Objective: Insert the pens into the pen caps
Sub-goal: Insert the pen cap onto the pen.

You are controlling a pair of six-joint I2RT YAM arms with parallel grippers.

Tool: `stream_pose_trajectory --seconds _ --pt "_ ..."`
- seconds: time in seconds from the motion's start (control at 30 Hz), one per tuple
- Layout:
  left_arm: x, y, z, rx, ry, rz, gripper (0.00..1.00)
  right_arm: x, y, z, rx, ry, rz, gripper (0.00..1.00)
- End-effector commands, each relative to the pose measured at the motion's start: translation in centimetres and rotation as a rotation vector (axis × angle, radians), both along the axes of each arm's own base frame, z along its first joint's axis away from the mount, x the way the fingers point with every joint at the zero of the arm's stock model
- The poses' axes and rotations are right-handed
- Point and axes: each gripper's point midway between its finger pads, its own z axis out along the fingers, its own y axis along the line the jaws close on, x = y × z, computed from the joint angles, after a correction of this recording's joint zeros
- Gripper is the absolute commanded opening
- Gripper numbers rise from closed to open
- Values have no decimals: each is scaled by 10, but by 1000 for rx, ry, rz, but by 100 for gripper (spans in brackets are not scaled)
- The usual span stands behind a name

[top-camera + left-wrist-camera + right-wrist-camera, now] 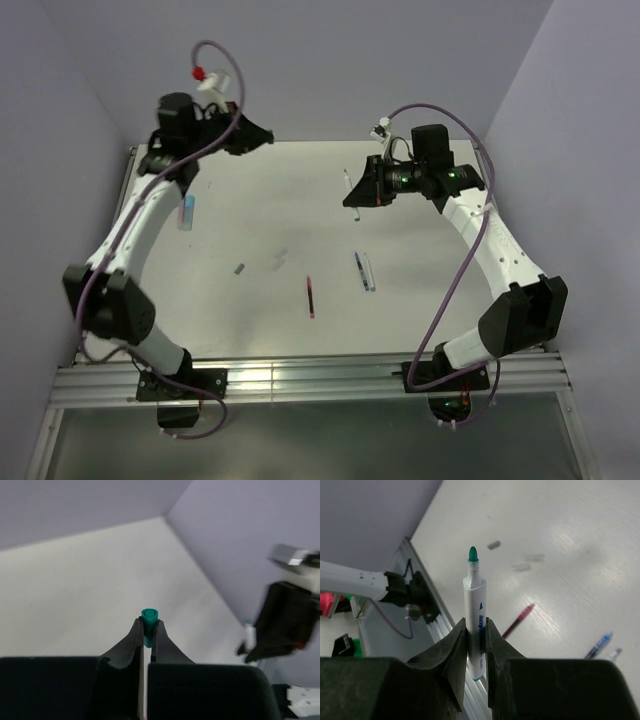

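Right tool (475, 625) clamped on white green-tipped pen (476, 595); left tool (148, 625) pinching teal cap (149, 615); red pen (310, 297) lying on table (260, 200)

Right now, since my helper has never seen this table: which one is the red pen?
On the white table, look at the middle of the near half. The red pen lies there, just left of a blue pen; it is the only red stick on it.

blue print runs along the white pen (476, 607), perhaps a brand name, too blurred to read.
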Motion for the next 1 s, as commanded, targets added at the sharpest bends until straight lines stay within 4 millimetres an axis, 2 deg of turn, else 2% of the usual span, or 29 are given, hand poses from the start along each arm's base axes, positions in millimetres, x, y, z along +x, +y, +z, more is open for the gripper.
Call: stream_pose_trajectory --seconds 0.0,0.03,0.1,0.17,0.27,0.3,0.4,0.5,0.73,0.97 --pt "-62 -5 96 -279 -229 -227 0 -22 17 53 131 -111 168 0" --pt "-75 -5 113 -374 -257 -278 0 -29 24 60 154 -129 212 0" --pt "-90 1 121 -496 -183 -339 0 -43 34 79 207 -170 300 0" --pt "-100 7 125 -564 -253 -362 0 -50 47 89 207 -202 323 0" --pt "-106 12 134 -640 -244 -334 0 -52 61 96 192 -211 304 0" --pt "-108 12 139 -666 -237 -321 1 -43 62 94 178 -188 254 0" --pt "-108 9 132 -683 -178 -300 0 -26 64 97 141 -188 131 0" --pt "-108 4 126 -673 -136 -287 0 -17 67 94 115 -168 55 0" --pt "-99 -2 105 -692 8 -221 1 -17 77 77 62 -152 8 0" --pt "-76 -8 85 -641 127 -118 0 -17 86 64 -6 -157 -7 0"
